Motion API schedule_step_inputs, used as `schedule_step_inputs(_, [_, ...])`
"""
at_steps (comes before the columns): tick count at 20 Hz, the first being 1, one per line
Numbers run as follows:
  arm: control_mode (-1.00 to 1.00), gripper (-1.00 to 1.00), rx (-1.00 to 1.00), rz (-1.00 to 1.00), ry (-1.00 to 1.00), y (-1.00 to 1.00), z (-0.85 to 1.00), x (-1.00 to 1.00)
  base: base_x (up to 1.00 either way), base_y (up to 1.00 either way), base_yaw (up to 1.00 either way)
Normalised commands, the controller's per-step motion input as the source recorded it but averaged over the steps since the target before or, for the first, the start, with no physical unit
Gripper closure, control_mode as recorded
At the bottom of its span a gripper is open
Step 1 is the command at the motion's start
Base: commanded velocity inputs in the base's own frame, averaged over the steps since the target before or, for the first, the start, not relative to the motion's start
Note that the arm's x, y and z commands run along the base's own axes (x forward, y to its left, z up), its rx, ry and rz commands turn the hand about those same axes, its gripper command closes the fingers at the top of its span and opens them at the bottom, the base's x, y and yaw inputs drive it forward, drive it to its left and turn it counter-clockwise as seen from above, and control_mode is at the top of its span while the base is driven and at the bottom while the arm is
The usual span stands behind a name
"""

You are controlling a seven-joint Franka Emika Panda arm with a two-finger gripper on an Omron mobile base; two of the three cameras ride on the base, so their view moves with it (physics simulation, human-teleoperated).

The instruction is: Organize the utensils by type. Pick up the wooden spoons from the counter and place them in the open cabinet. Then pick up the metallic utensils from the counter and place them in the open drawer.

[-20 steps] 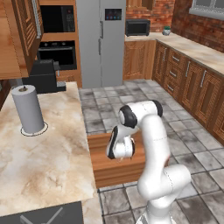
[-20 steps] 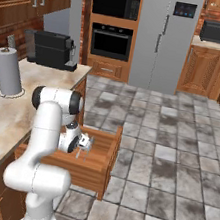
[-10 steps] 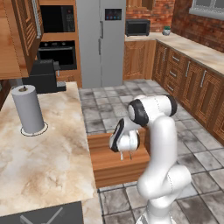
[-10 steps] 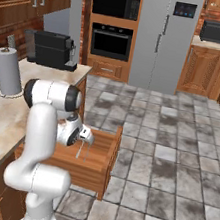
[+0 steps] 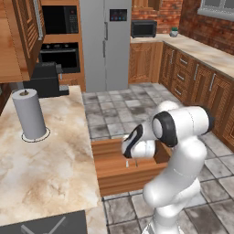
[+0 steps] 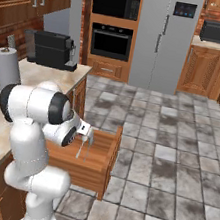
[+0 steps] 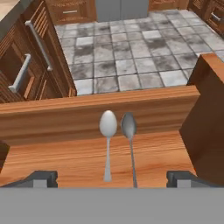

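Two thin metal spoons lie side by side on the floor of the open drawer (image 7: 87,111), a lighter one (image 7: 107,144) and a darker one (image 7: 130,151). They show faintly as the spoons (image 6: 82,150) inside the drawer (image 6: 110,157). My gripper (image 7: 113,178) hangs just above their handle ends, open, with nothing between its fingers. It shows as the gripper (image 5: 131,161) over the drawer (image 5: 128,177), and as the gripper (image 6: 88,137). The wooden spoons are out of view. The counter (image 5: 41,160) stretches to the left.
A paper towel roll (image 5: 29,114) and a black coffee machine (image 5: 45,80) stand on the counter. The dark stovetop (image 5: 45,226) sits at its near edge. Wooden wall cabinets (image 5: 18,41) hang above on the left. Drawer fronts with bar handles (image 7: 30,65) lie beyond.
The arm's elbow has swung to the right in the left base view while the hand stays over the drawer. The jaws stay open.
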Motion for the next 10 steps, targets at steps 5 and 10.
schedule_step_inputs(5, [-1.0, -1.0, 0.0, 0.0, -0.13, -0.02, 1.0, -0.49, 0.0, 0.0, 0.0])
schedule_step_inputs(10, [-1.0, -1.0, 0.0, 0.0, -0.04, 0.0, 1.0, -0.38, 0.0, 0.0, 0.0])
